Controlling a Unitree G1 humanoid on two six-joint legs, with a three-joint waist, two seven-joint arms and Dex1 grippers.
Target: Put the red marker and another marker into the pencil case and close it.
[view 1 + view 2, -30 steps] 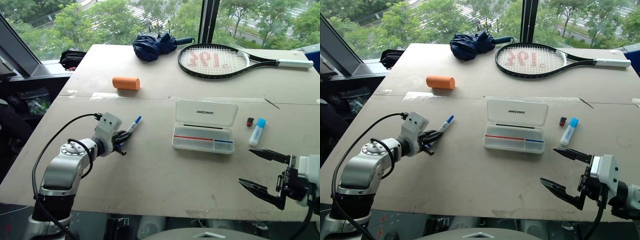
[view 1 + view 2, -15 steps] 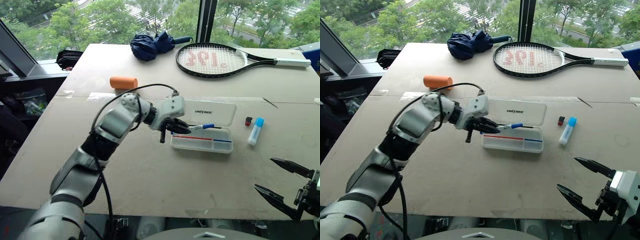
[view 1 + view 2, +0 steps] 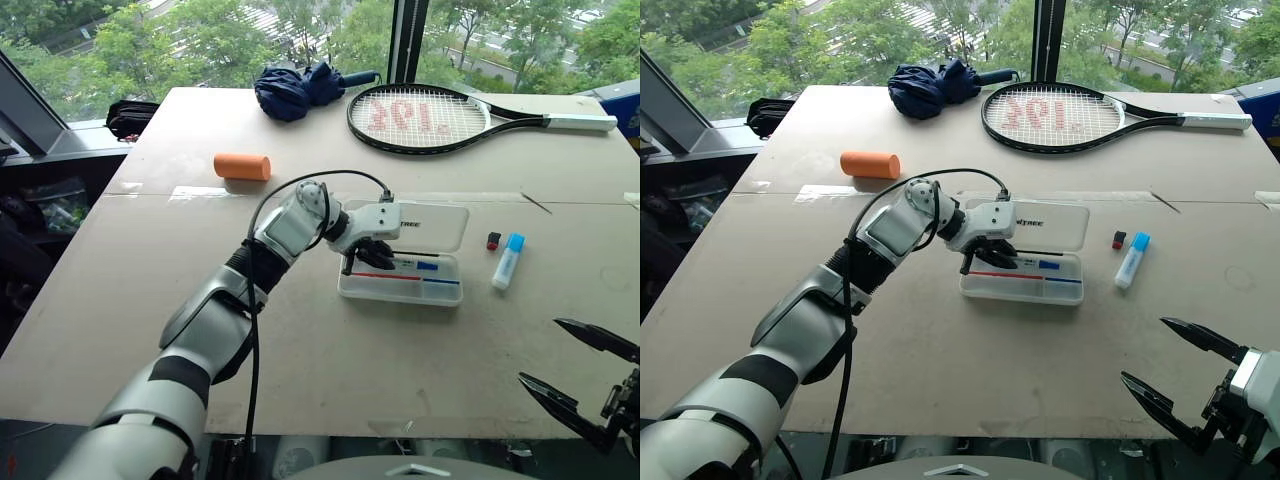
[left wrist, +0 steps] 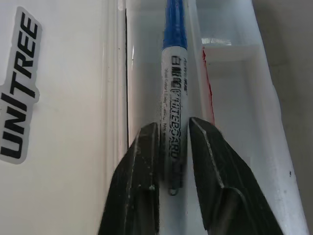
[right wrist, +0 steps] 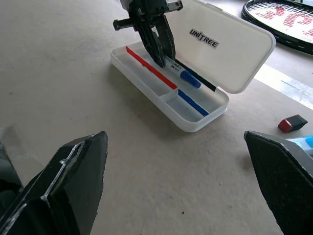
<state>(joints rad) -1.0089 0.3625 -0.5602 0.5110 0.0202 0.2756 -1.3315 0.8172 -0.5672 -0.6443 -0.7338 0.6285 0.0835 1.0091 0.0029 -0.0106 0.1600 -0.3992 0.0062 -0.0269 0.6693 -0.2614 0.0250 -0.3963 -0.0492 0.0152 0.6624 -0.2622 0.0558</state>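
The white pencil case lies open mid-table, its lid tipped back. A blue-capped marker lies along the case's rear compartment. My left gripper reaches down into the case, its fingers slightly open on either side of the marker's white barrel. The stubby red marker sits on the table right of the case, beside a white marker with a light-blue cap. My right gripper hovers wide open and empty near the table's front right edge, well away from both.
At the back are an orange cylinder, a folded dark-blue umbrella and a tennis racket. A black bag lies beyond the table's left edge. A taped seam crosses the table behind the case.
My left arm swung right from the table's left side, carrying the blue-capped marker, and set it into the case. Its fingers have parted. The right gripper drew back slightly.
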